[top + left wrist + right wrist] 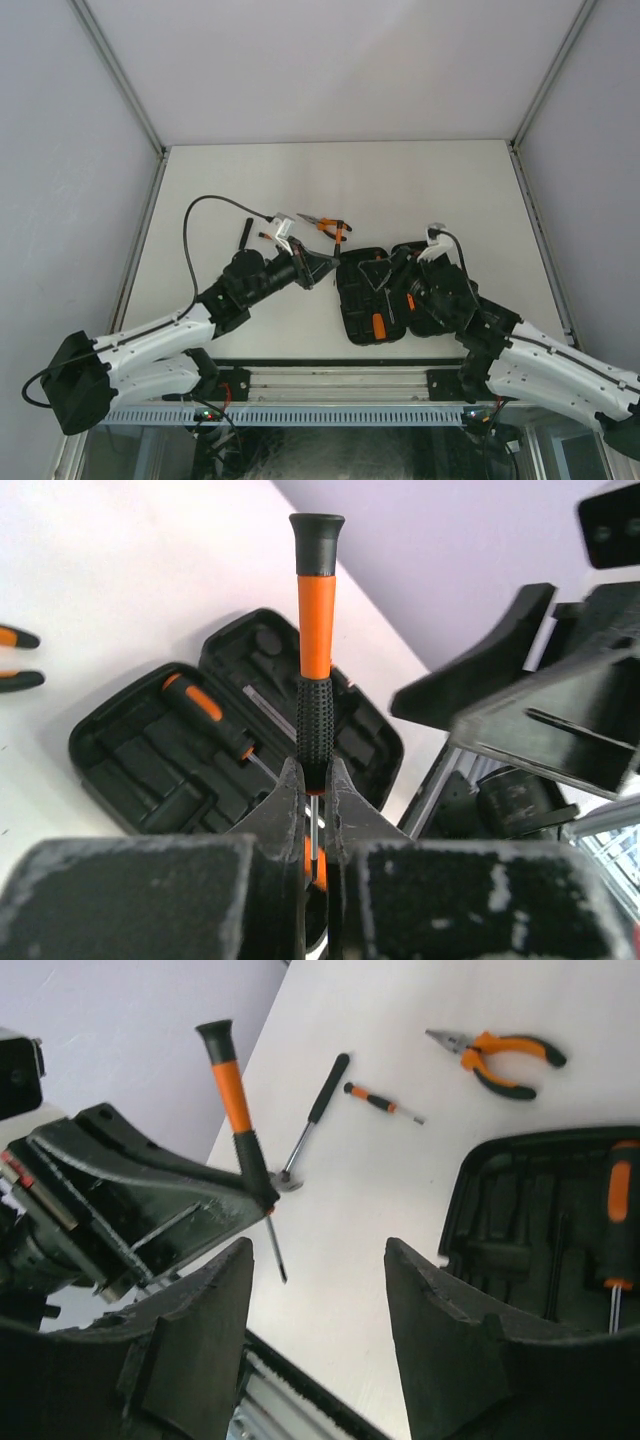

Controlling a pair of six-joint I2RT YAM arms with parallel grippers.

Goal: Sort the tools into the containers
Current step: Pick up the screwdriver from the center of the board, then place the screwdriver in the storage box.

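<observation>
Now: left fingers (285, 810) clamped on thin screwdriver (316, 630) at base of its orange-black handle, tool held off surface (380, 1220) just left of open tool case (110, 735). Right fingers (205, 1320) apart, over case's left half. Thick screwdriver (200, 705) lying in moulded slot inside case. Needle-nose pliers (505, 1060) on surface just beyond case's far-left corner. Hammer (326, 1095) and small screwdriver (380, 1103) flat on surface, further left of case.

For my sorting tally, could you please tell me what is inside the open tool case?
An orange-and-black screwdriver, a metal-shafted tool and another orange-marked tool lie in the tool case; some other visible moulded slots look empty. The right arm hides part of its right half.
</observation>
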